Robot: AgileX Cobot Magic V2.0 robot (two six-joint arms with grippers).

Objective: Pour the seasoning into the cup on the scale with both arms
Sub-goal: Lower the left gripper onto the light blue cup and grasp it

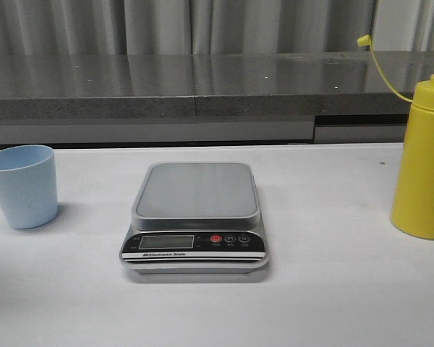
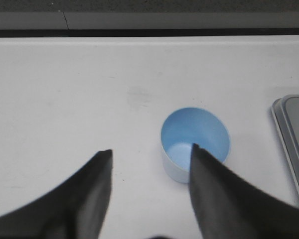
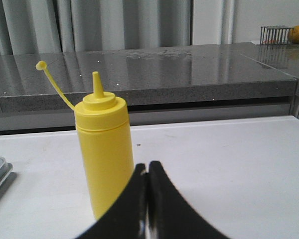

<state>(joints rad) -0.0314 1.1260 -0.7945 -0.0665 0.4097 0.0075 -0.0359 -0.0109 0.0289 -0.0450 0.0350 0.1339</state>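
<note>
Scale [image 1: 195,217] dead centre of table, platform bare. Yellow bottle [image 1: 422,163] at 3 o'clock, cup [image 1: 22,185] at 9. Left gripper [image 2: 150,154] jaws apart above cup; right gripper [image 3: 148,167] pinched together, empty, facing bottle. Looks like step 1: cup onto scale next.

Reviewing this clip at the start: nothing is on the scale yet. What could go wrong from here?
The left gripper is open, and one fingertip appears over the blue cup's rim; descending could tip it. The right gripper is shut before the yellow squeeze bottle; advancing closed may push it over. The bottle's cap is off, so a topple could spill.
</note>
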